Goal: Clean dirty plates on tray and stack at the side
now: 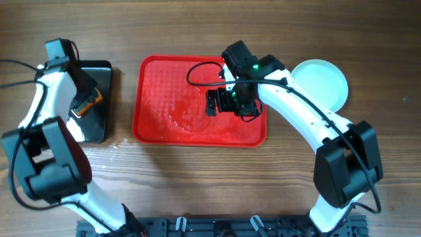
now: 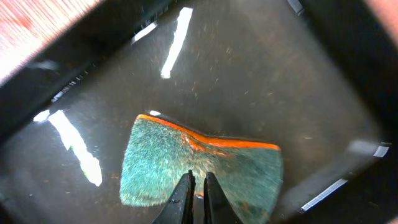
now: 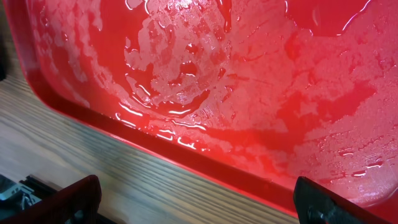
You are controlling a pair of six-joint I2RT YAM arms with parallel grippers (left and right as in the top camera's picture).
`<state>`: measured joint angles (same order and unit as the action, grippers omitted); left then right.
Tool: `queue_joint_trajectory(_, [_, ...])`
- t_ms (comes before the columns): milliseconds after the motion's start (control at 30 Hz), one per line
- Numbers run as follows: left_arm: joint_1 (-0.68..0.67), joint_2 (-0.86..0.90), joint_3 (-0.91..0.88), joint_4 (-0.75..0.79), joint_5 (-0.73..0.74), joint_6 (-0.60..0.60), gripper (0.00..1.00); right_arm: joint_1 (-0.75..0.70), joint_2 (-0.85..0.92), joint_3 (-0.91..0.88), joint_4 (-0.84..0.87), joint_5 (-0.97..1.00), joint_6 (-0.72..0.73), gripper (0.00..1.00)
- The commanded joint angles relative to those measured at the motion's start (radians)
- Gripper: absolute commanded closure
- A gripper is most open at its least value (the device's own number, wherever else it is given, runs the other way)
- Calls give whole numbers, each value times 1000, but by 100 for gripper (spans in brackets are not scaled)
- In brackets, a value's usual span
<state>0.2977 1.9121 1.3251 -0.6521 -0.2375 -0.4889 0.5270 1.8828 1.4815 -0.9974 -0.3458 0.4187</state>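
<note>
The table (image 1: 197, 33) carries the tray (image 1: 158, 99) at centre frame, bare and filmed with water. The black tray (image 1: 102, 118) at the left is partly covered by the left arm. The plates (image 1: 325, 79) sit off the tray at the upper right; the right arm (image 1: 296, 108) hides their lower-left edge, and their number cannot be made out. The right end effector (image 1: 220, 102) hangs wide open over the tray's right half. The left end effector (image 2: 197, 196) is closed above a sponge (image 2: 161, 168), its near edge cut off.
</note>
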Motion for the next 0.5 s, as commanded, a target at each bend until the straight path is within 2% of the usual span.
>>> queue_joint_trajectory(0, [8, 113, 1, 2, 12, 28, 96, 4, -8, -2, -2, 17, -6, 0])
queue_joint_trajectory(133, [8, 105, 9, -18, 12, 43, 96, 4, -8, -2, 3, 16, 20, 0])
queue_joint_trajectory(267, [7, -103, 44, -98, 21, 43, 96, 1, -36, 40, 13, -21, 60, 0])
queue_joint_trajectory(300, [7, -182, 44, -111, 32, 35, 90, 1, -72, 43, 9, -21, 59, 0])
queue_joint_trajectory(333, [7, -241, 44, -122, 61, 35, 74, 1, -113, 43, -5, -21, 53, 0])
queue_joint_trajectory(400, [7, -373, 44, -157, 198, 36, 10, 1, -241, 43, -71, -21, 52, 0])
queue_joint_trajectory(433, [7, -395, 44, -171, 234, 36, 1, 1, -281, 43, -93, -20, 51, 0])
queue_joint_trajectory(467, [7, -418, 44, -195, 280, 35, 0, 1, -351, 43, -146, -5, 51, 0])
